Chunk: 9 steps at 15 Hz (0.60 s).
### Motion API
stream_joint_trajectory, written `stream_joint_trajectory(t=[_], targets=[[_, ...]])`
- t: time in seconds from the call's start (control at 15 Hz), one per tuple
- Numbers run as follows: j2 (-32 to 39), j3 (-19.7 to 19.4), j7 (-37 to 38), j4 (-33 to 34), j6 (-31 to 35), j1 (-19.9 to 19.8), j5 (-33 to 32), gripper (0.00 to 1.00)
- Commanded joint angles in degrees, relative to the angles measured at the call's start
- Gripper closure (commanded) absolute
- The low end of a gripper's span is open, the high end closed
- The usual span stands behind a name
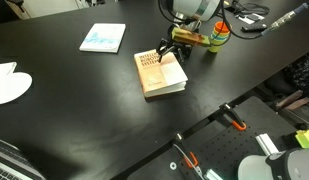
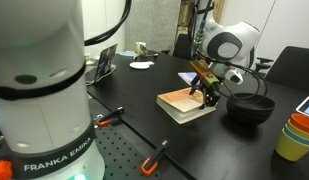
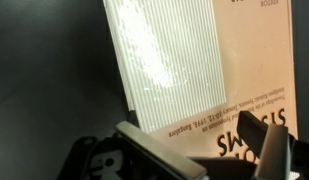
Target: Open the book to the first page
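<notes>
The book lies closed and flat on the black table. It is thick, with a tan-orange cover and a white page block, and it also shows in an exterior view. In the wrist view its cover shows a pale striped panel and dark lettering. My gripper hovers at the book's far edge, also seen in an exterior view. In the wrist view its fingers stand apart over the cover with nothing between them. The first page is hidden under the cover.
A thin light-blue booklet lies behind the book. A round white disc lies at the table's far side. A black bowl and stacked coloured cups stand close to the book. Orange clamps grip the table's front edge.
</notes>
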Motion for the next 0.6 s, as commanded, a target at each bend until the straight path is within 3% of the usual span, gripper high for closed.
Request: stream_joint_trajectory(t=[0.0,0.53], targets=[[-5.9,-1.3,3.3,-3.0,0.5,4.4,-3.9,0.00],[-14.8,-4.0,19.1,-6.6,1.2,14.1,-16.5,0.00]])
